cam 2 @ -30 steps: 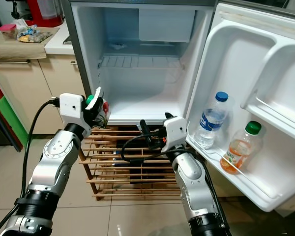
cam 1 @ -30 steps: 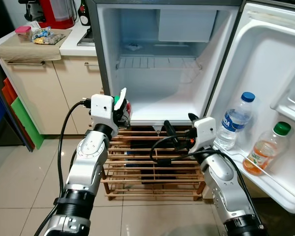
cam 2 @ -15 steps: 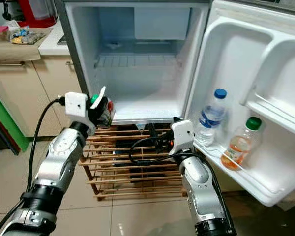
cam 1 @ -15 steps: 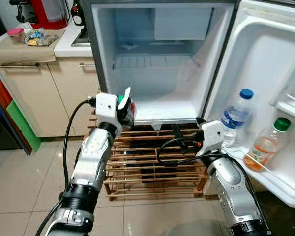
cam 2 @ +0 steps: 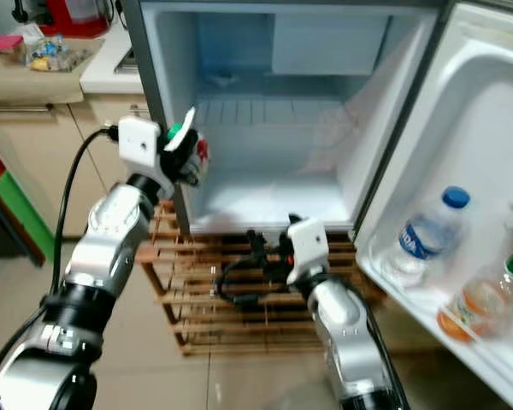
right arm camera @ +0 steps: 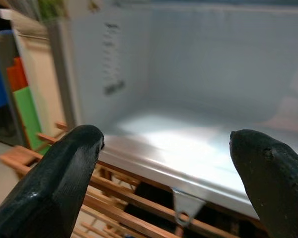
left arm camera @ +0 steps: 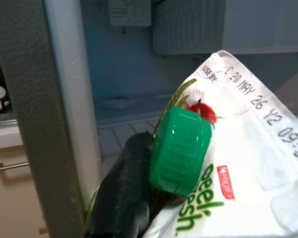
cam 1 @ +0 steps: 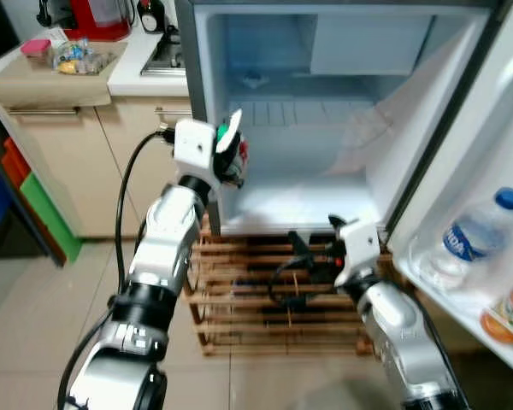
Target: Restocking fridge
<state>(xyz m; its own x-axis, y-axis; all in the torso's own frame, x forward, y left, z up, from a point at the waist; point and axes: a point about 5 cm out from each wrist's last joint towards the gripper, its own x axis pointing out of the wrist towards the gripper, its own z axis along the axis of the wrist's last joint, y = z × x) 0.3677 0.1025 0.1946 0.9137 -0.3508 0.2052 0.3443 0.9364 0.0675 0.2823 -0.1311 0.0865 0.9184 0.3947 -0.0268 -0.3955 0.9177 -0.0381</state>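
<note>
Now the left gripper, clenched on a carton, sits left of centre, the fridge opening just rightward; right gripper gapes.

The white carton with a green screw cap runs off the lower right of the left wrist frame; the orange-drink bottle is cut by the right edge; the whole head view is motion-blurred.

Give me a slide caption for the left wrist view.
Left gripper holds a green-capped carton at the open fridge.
</note>
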